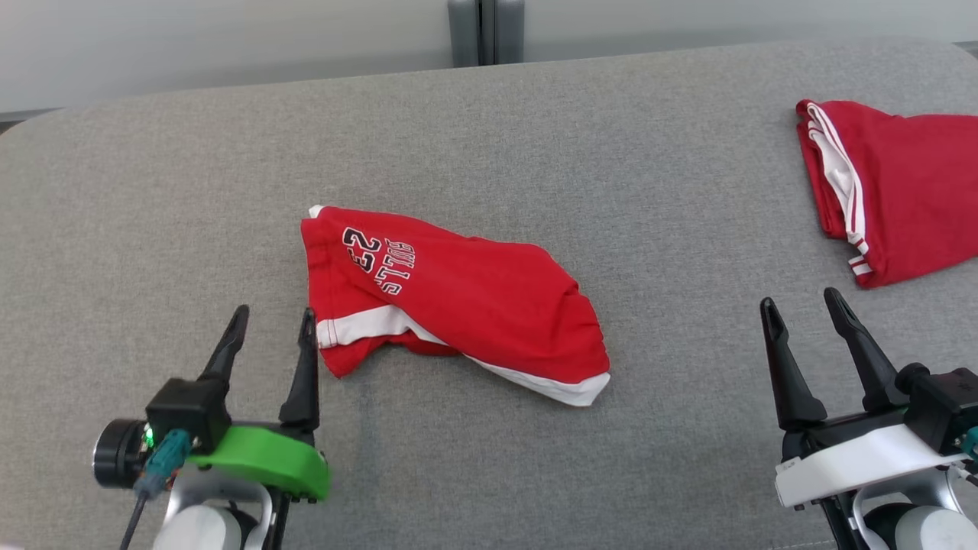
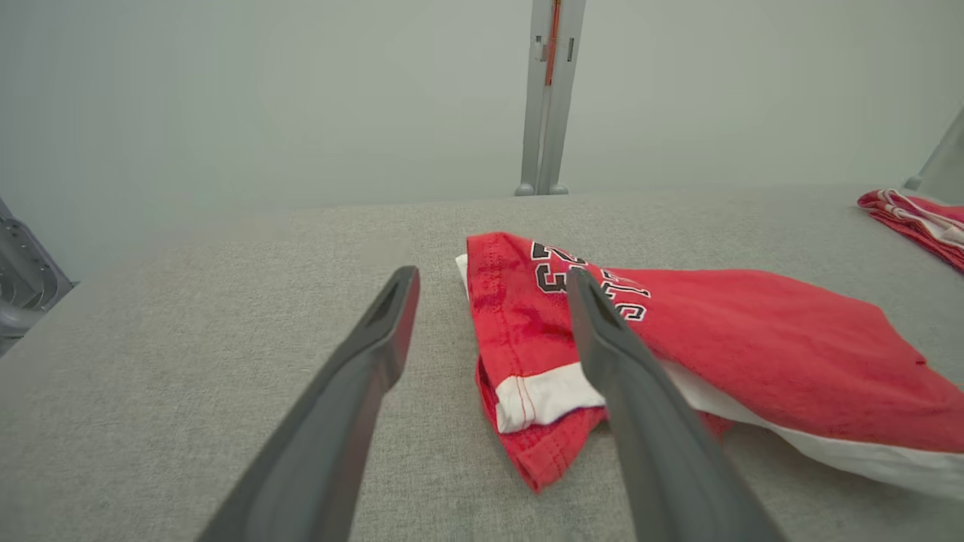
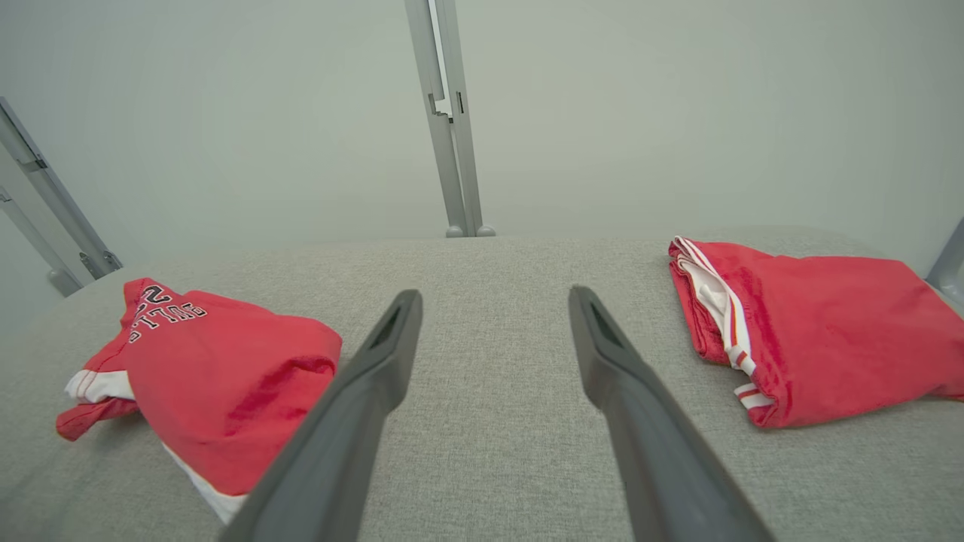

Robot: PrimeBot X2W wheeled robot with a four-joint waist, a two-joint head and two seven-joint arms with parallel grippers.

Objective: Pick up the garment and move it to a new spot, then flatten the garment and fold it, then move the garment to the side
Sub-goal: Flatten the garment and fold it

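Note:
The garment [image 1: 474,305] is a pair of red shorts with white trim and a black-and-white number print, lying crumpled in the middle of the grey padded surface [image 1: 596,137]. My left gripper [image 1: 274,315] stands open just left of the garment's near-left corner, its right finger close beside the white band. In the left wrist view the garment [image 2: 753,339] lies ahead and to the right of the left gripper [image 2: 493,277]. My right gripper [image 1: 801,300] is open with nothing between its fingers, well right of the garment. In the right wrist view the right gripper [image 3: 493,295] points at bare surface, with the garment [image 3: 226,369] to its left.
A second red garment [image 1: 894,183] with white stripes lies folded at the far right edge of the surface, also seen in the right wrist view [image 3: 828,331]. A grey post [image 1: 485,30] stands behind the far edge against a pale wall.

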